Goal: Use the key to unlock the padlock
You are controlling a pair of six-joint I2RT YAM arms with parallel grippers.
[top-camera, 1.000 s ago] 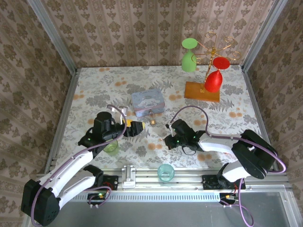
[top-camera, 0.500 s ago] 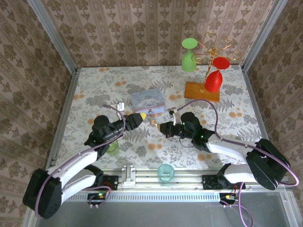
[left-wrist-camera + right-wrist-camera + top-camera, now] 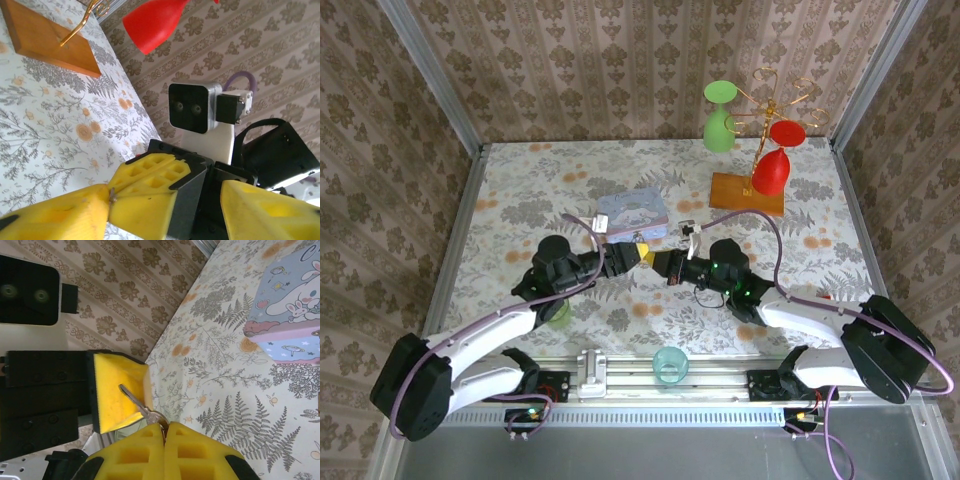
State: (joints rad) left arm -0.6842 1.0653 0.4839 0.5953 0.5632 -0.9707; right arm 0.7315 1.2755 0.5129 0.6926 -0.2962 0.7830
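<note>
My right gripper [image 3: 164, 429] is shut on the head of the small metal key [image 3: 134, 399], and the blade points out at the left gripper's yellow pad [image 3: 117, 390]. The two grippers meet tip to tip above the cloth just in front of the tin box, left gripper [image 3: 640, 254] against right gripper [image 3: 661, 263]. In the left wrist view, my left gripper [image 3: 165, 196] is open, one finger on each side of the right gripper's shut yellow fingers [image 3: 150, 182]. The key tip [image 3: 112, 195] touches the left finger. The padlock is hidden under the gripper tips.
A pale blue cartoon tin box [image 3: 632, 213] sits just behind the grippers. A green cup [image 3: 557, 312] is under the left arm and a teal cup [image 3: 670, 362] by the near rail. A gold rack with a red glass on a wooden base [image 3: 748, 192] and a green glass [image 3: 720, 125] stand at the back right.
Both arms swung in toward each other until their tips met in front of the tin box. The left gripper's jaws narrowed around the right gripper's tips. The right gripper stayed shut on the key.
</note>
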